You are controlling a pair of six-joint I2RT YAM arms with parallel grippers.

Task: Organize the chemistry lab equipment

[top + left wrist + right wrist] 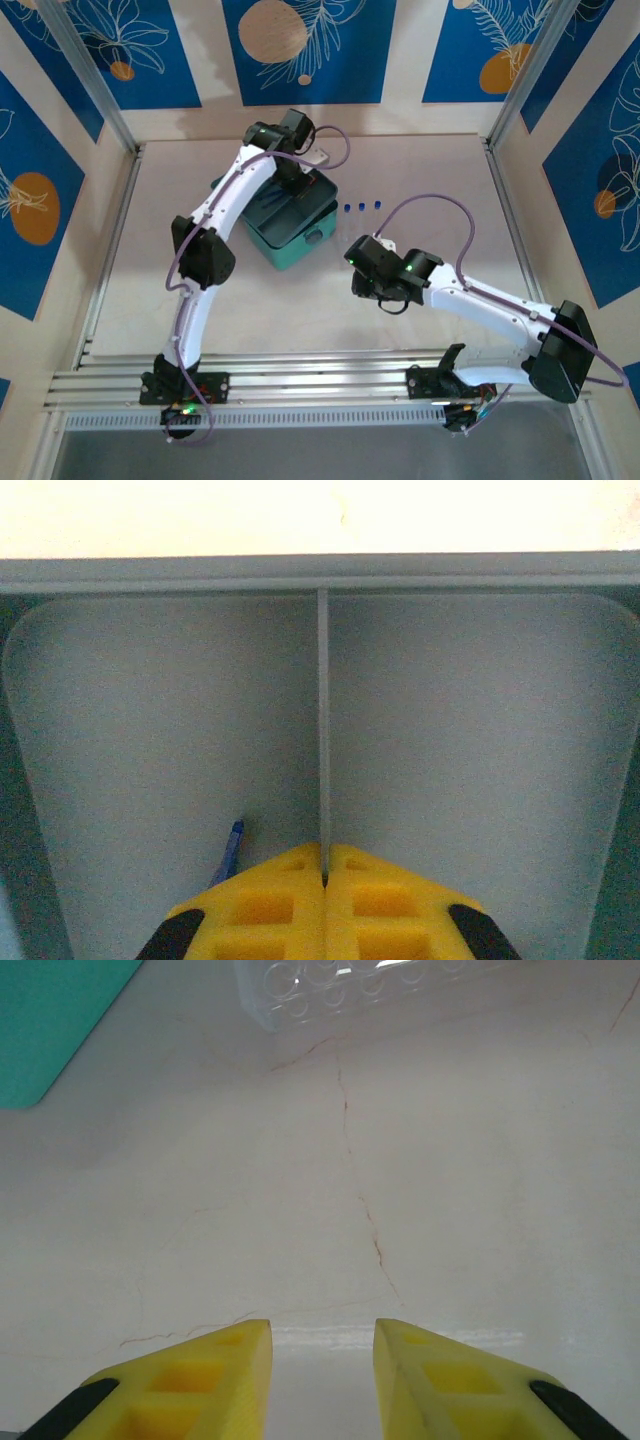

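My left gripper [323, 852] reaches down into the teal hinged case [292, 243]. Its yellow fingers are shut, with the thin middle divider of the dark-green divided tray [470, 750] running in between their tips. The tip of the blue tweezers [232, 848] pokes out in the tray's left compartment, beside my left finger. Three blue-capped tubes [362, 206] stand in a row on the table right of the case. My right gripper [320, 1325] hovers open over bare table, nothing between its fingers; from above the right gripper [370, 280] sits near the case's right side.
A clear rack with round wells [350, 985] lies just beyond my right gripper, and a corner of the teal case [50, 1030] shows to its far left. Metal rails [300, 385] run along the near table edge. Patterned walls enclose the table.
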